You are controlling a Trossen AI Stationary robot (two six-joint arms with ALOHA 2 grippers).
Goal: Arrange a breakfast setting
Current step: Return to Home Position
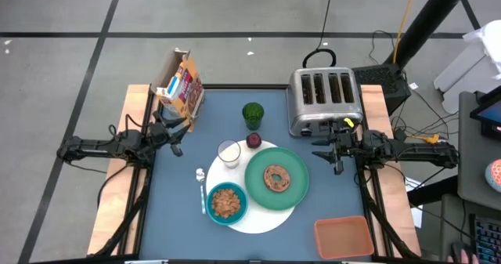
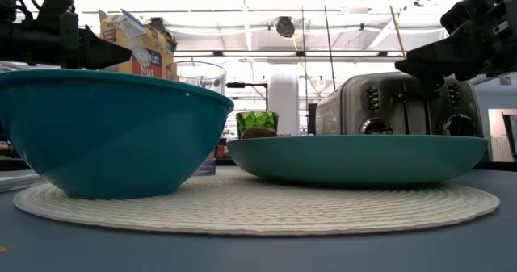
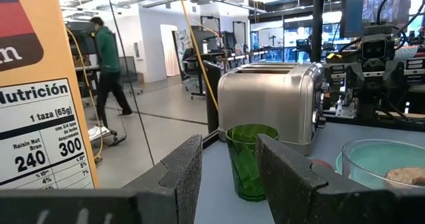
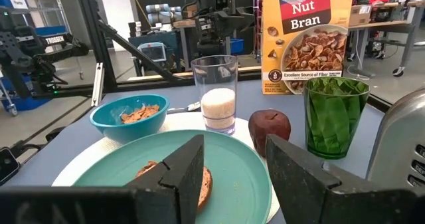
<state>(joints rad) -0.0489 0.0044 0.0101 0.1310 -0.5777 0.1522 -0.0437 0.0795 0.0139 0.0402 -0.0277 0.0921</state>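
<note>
A white round mat (image 1: 258, 217) lies mid-table. On it rest a green plate (image 1: 277, 179) with a brown bagel (image 1: 276, 178), a teal bowl (image 1: 227, 202) of cereal and a glass of milk (image 1: 229, 152). A red fruit (image 1: 254, 141) sits at the mat's far edge, a green cup (image 1: 252, 114) stands beyond it. A spoon (image 1: 201, 182) lies left of the bowl. My left gripper (image 1: 177, 141) is open and empty at the table's left, by the cereal box. My right gripper (image 1: 329, 152) is open and empty at the right, near the toaster.
A cereal box (image 1: 182, 86) stands at the far left corner. A silver four-slot toaster (image 1: 324, 99) stands at the far right. An orange-brown tray (image 1: 343, 237) lies at the near right corner. A person (image 3: 106, 64) walks in the room beyond the table.
</note>
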